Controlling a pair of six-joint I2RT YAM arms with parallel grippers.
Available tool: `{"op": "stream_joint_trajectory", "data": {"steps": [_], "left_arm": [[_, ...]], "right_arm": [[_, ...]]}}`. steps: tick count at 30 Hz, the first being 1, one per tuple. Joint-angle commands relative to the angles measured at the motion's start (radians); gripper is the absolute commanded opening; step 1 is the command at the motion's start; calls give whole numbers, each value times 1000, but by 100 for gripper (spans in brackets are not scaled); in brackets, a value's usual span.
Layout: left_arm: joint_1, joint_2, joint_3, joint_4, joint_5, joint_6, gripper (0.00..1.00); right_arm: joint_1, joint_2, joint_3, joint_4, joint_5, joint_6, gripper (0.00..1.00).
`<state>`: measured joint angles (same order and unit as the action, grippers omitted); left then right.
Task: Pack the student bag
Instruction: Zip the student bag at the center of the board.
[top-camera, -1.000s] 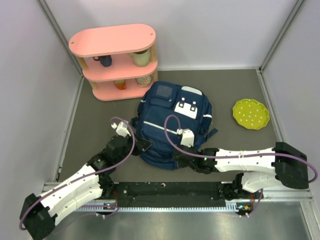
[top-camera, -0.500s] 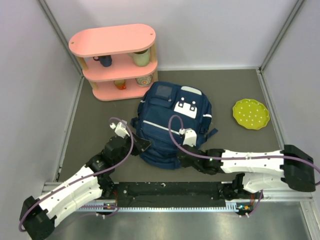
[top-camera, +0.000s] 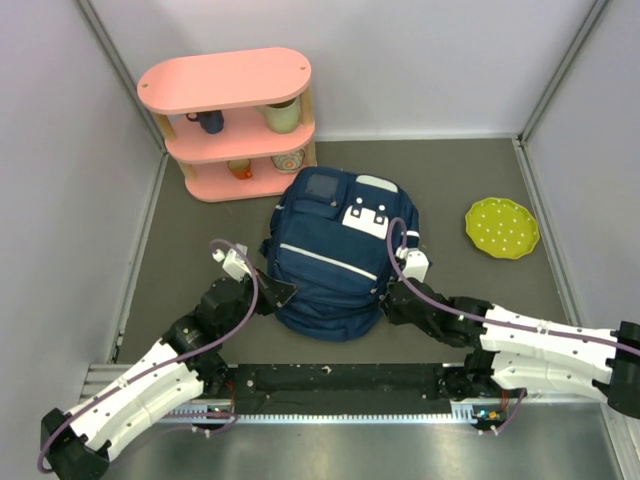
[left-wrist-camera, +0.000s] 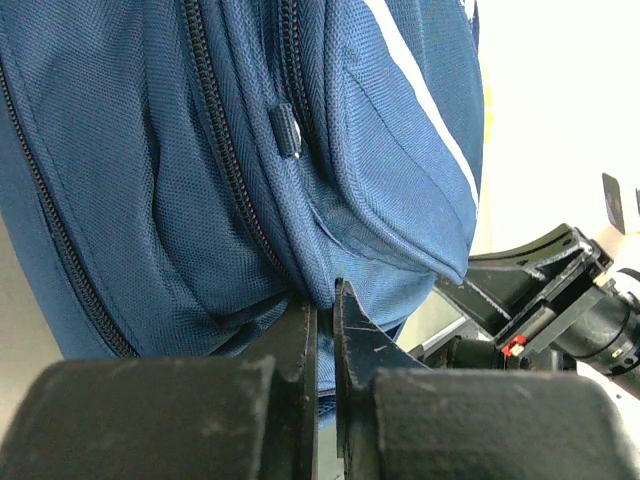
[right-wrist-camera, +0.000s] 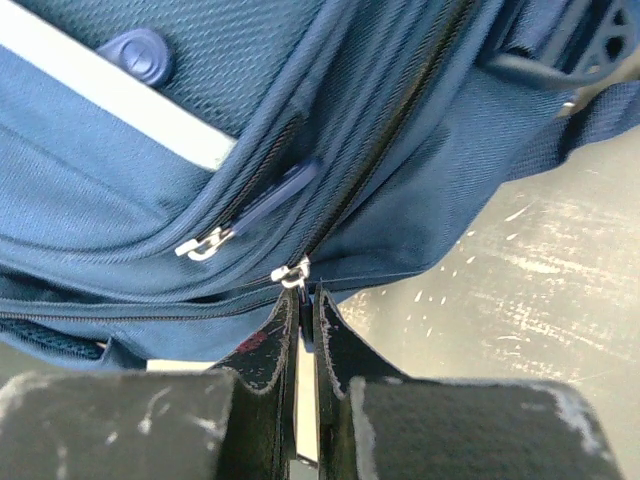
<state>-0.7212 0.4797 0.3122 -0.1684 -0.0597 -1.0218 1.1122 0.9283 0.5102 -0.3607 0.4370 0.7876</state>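
navy student bag (top-camera: 335, 255) pinched by left hand (left-wrist-camera: 325, 300), right hand (right-wrist-camera: 300, 306) clamping zipper pull (right-wrist-camera: 292, 275); pink shelf (top-camera: 228, 120) behind.

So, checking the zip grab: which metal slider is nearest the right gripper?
The lower-right slider, right at the right gripper fingertips; the other slider lies left, apart.
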Motion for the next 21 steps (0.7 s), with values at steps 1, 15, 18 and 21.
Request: {"op": "stream_joint_trajectory", "data": {"steps": [1, 15, 18, 21], "left_arm": [[20, -27, 44, 69, -32, 52, 0], [23, -76, -1, 41, 9, 51, 0], [23, -88, -4, 52, 27, 42, 0], [23, -102, -4, 52, 34, 42, 0]], "right_arm": [[-67, -37, -24, -127, 88, -39, 0], [-321, -57, -32, -29, 54, -129, 0], [-370, -34, -29, 3, 57, -149, 0], [-425, -11, -25, 52, 34, -172, 0]]}}
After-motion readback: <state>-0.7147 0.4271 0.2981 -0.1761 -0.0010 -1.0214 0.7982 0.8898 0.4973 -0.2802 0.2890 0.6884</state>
